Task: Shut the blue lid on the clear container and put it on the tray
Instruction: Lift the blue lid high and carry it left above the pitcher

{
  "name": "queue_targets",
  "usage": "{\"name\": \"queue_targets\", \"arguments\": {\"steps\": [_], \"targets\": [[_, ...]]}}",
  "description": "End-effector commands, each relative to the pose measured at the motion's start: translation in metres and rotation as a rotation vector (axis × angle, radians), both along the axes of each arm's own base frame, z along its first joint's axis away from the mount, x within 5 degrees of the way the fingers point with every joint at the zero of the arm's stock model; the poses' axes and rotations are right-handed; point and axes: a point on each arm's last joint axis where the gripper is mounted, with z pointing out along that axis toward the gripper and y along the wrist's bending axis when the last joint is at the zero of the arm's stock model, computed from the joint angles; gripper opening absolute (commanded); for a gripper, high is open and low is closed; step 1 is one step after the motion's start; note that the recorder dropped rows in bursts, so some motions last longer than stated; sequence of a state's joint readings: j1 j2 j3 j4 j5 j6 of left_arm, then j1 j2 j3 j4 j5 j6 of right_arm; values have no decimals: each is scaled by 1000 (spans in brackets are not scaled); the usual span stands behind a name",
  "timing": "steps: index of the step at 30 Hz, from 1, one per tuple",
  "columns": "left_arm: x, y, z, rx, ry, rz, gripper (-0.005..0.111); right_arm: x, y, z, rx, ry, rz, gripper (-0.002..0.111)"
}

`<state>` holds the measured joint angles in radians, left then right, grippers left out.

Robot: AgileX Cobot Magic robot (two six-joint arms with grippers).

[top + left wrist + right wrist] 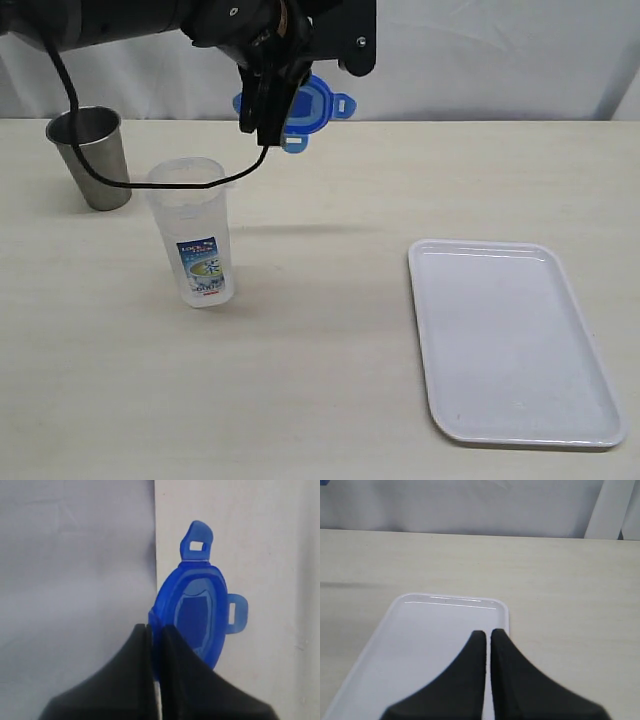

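The blue lid (312, 104) hangs in the air over the far edge of the table (350, 210), held on its edge with its broad face turned toward the exterior camera. The left arm comes in from the upper left of the exterior view and bends so that the left gripper (267, 133) points down at the table. Its black fingers are clamped on one side of the lid's rim. In the left wrist view the rim (195, 615) sits pinched between the two fingertips of that gripper (154, 631), and most of the lid, with two of its snap tabs, stands out past them.

The clear container (195, 235) stands upright and open-mouthed on the left half of the table, below and to the left of the lid and not touching it. A black cable (150, 184) droops across its mouth. A grey steel cup (92, 155) stands just beyond it, near the far left corner.

The white tray (415, 262) lies flat toward the near right corner, well apart from both.

The right gripper (488, 633), seen only in its wrist view, hovers short of the tray (420, 630), on its near side, with its jaws together and nothing between them.
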<state>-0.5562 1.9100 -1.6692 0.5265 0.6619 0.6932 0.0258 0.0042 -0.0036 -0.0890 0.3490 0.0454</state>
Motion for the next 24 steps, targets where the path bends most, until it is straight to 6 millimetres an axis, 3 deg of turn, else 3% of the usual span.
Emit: {"name": "queue_targets", "arguments": {"steps": [1,5,9,14,18,24], "targets": [[1,12,8,32,-44,106,0,0,0,-1,-5,-4,1,4],[-4,17,11,56,-15,145,0,0,0,-1,-5,-4,1,4],[-11,24,27,46,-36,159,0,0,0,-1,-5,-4,1,4],[-13,45,45,14,-63,222,0,0,0,-1,-5,-4,1,4],[-7,65,46,2,-45,284,0,0,0,-1,-5,-4,1,4],[-5,75,40,-48,39,282,0,0,0,-1,-5,-4,1,4]]}}
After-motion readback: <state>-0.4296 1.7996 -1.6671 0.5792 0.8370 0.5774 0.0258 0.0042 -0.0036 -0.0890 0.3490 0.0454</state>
